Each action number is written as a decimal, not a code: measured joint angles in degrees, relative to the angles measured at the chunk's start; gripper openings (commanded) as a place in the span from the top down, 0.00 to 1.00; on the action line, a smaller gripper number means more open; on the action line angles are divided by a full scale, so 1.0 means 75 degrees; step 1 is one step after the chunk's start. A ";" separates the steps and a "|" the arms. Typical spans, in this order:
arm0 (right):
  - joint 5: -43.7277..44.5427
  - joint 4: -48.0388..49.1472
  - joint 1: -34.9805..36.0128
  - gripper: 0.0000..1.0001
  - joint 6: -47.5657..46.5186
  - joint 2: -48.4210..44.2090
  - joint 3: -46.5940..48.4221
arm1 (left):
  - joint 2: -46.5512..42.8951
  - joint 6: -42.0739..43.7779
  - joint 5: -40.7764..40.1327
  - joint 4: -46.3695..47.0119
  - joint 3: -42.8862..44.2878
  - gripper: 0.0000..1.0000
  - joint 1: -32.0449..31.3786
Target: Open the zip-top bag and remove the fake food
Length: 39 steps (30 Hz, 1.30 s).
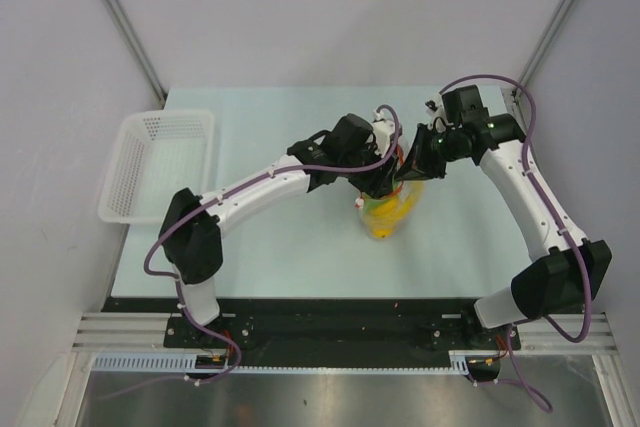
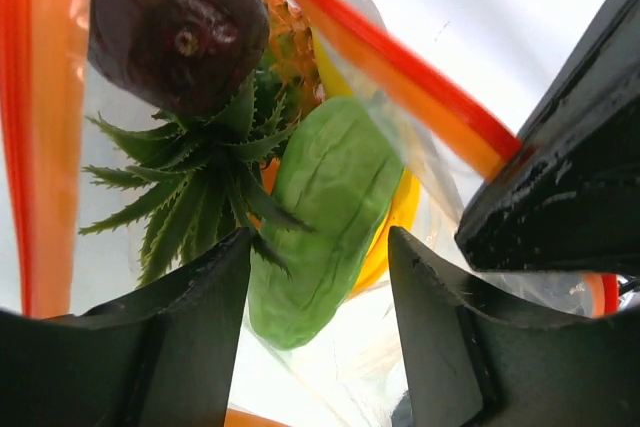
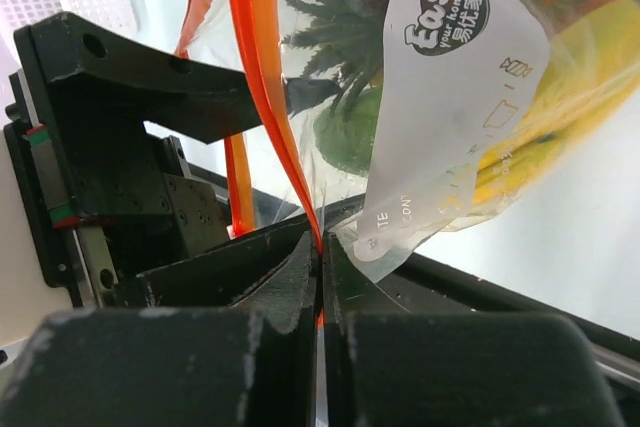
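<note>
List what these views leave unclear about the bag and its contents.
- Left wrist view: whether the left gripper's open fingers touch the green piece cannot be told.
- Right wrist view: beyond the right gripper, the bananas blur behind a white label; their number is unclear.
- Top view: the zip-top bag's mouth is hidden beneath both grippers.

This is looking like a robotics lab cell: a left arm and a right arm are sitting bolted to a black base plate on aluminium rails at the near edge of a pale table. Plain grey panels are closing in the table on three sides, and purple cables are trailing along both arms.
</note>
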 measured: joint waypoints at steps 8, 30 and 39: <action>-0.0079 0.0038 -0.0026 1.00 -0.0003 -0.0149 -0.0297 | 0.0280 0.0152 -0.0061 0.0093 -0.0026 0.42 -0.0079; 0.0819 0.0012 -0.0015 1.00 -0.0522 -0.1064 -0.0953 | -0.0321 -0.0828 0.0796 -0.0303 0.0181 1.00 0.0131; 0.0836 0.0035 0.0192 1.00 -0.0455 -0.1387 -0.1166 | -0.0402 -0.1871 0.1451 0.0697 -0.0402 0.90 0.0227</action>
